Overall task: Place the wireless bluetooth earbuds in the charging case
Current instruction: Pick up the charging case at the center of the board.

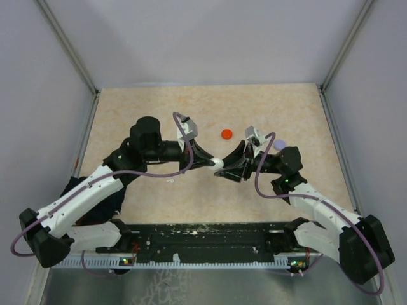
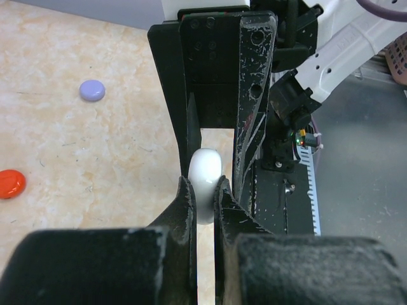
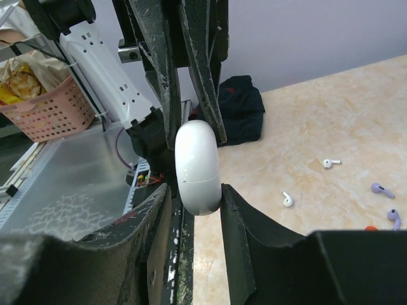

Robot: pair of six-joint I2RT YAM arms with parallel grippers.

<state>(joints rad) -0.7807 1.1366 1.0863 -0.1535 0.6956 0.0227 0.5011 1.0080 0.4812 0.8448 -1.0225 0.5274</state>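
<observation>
Two pincers, one white case between them

Reaches in from the near-left base with the left arm: elbow swung wide, forearm angled across toward the middle of the worktop [image 1: 159,114]. Ends in the left pincer [image 1: 211,162], clenched on the charging case [image 1: 218,162], a finger [image 2: 184,203] pressed to each broad side in the left wrist view. Meets it nose to nose from the other side with the right arm: rising from the near-right base, elbow bent, wrist turned back toward the centre. Brings the right pincer to the same case too, tips still part open around its lower half in the right wrist view, the case's seam shut and running across between the two pincers.

Now the count, left to right. One charging case, white and rounded, held by the left pincer over mid-worktop. One red disc [image 1: 226,134] lying just beyond the pincers. One purple disc [image 1: 280,145] farther right, beside the right wrist. Of the earbuds, four told for certain in the right wrist view, all loose on the worktop and well apart from the case: two white earbuds [image 3: 327,163] near each other, then two greyish-purple earbuds [image 3: 379,189] toward that view's right edge. One red sliver at its bottom edge, too small to name.
</observation>
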